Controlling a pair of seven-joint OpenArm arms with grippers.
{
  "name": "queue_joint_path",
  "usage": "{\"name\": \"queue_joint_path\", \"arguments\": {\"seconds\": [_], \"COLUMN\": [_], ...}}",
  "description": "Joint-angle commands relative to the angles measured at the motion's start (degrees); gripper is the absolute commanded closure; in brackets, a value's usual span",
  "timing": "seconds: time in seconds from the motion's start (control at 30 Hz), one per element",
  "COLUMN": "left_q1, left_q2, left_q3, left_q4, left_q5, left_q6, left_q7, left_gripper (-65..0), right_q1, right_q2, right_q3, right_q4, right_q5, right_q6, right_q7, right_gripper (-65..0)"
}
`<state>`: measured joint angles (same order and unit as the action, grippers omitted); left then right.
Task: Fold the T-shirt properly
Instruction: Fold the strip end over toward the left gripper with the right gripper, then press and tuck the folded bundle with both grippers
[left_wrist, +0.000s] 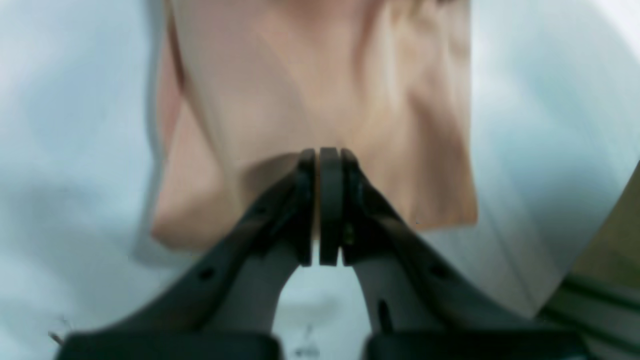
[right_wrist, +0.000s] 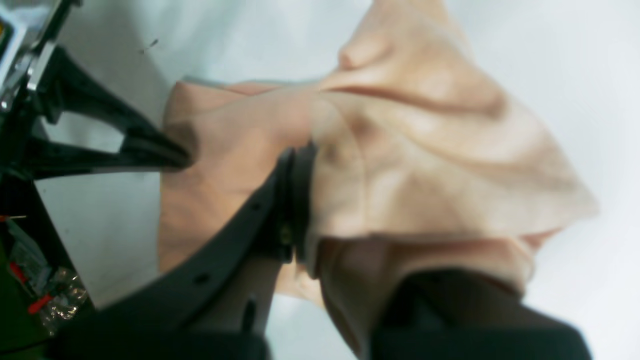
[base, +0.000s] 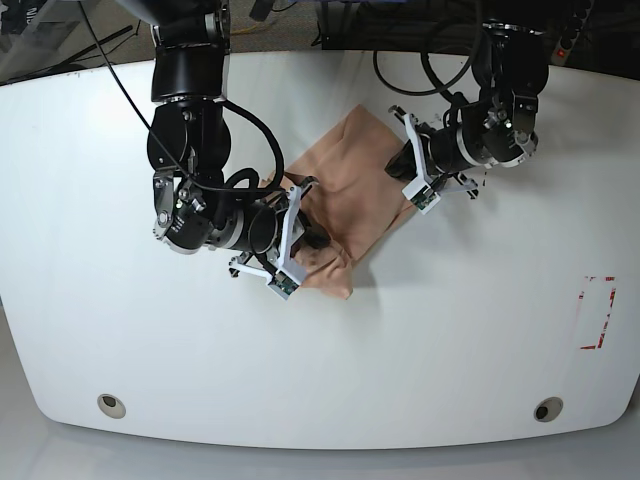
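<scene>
**Two hands at one shirt, set along a diagonal**

We start at our right hand (base: 305, 238), whose black fingers are clamped together on cloth: in the right wrist view the peach fabric bunches over one finger and spills past the tips in soft ridges. Our left hand (base: 404, 170) is likewise pressed together; the left wrist view shows its pads meeting with no cloth between them, so we judge it is empty, though blur keeps us from being sure.

Between the two hands hangs the large peach short-sleeved cotton T-shirt (base: 345, 190), already gathered into a compact, roughly diamond-shaped bundle above the white tabletop (base: 450, 330). Taking the shirt as our landmark, the right hand sits at its near, lower corner, where the fabric is rumpled and heaped; the left hand sits at its far, upper edge on the opposite side. The shirt's long axis therefore runs on a diagonal from one hand to the other, and each hand is at its own end, so neither is the nearer.

We judge that the coming move turns on that diagonal: bringing the held end over toward the other would fold across the axis, while drawing the hands apart, once both hold cloth, would stretch the cloth flat along it. The heaped corner at the right hand looks the less tidy end, and we think it will want smoothing. No print is visible on the cloth from here.
</scene>
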<state>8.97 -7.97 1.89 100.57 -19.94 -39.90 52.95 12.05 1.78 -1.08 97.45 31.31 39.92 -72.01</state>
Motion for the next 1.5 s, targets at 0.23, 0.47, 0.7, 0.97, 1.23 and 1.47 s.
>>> {"name": "queue_joint_path", "arguments": {"seconds": [0.23, 0.47, 0.7, 0.97, 1.23, 1.47], "left_q1": [-2.16, -5.5, -8.05, -8.23, -8.14, -8.14], "left_q2": [-0.17, 1.42, 1.42, 1.15, 1.15, 1.15], "left_q3": [0.26, 1.49, 1.41, 1.05, 0.97, -1.06], "left_q4": [-6.99, -13.85, -14.9, -14.82, -14.9, -14.9], "left_q5": [-1.29, -0.93, -0.93, -0.93, -0.93, -1.29], "left_q6": [-0.1, -0.1, -0.1, -0.1, -0.1, -0.1], "left_q7": [-1.48, -4.73, -5.61, -5.87, -8.6, -9.65], "left_gripper": [0.0, 0.0, 0.0, 0.0, 0.0, 0.0], "right_q1": [1.44, 1.26, 1.18, 1.0, 0.83, -1.99], "right_q2": [-0.15, -0.15, -1.83, -2.97, -3.06, -2.7], "right_q3": [-0.19, -2.04, -6.43, -14.87, -20.94, -17.16], "right_q4": [-0.53, -1.58, -1.49, -1.05, -0.17, 7.12], "right_q5": [1.0, 1.0, -3.66, -12.01, -12.28, -11.84], "right_q6": [0.08, 0.08, 0.08, 0.08, 0.08, 0.08], "right_q7": [1.63, 4.54, 4.8, 7.26, 7.52, 7.52], "right_gripper": [0.0, 0.0, -1.6, -30.4, -55.3, -54.4]}}
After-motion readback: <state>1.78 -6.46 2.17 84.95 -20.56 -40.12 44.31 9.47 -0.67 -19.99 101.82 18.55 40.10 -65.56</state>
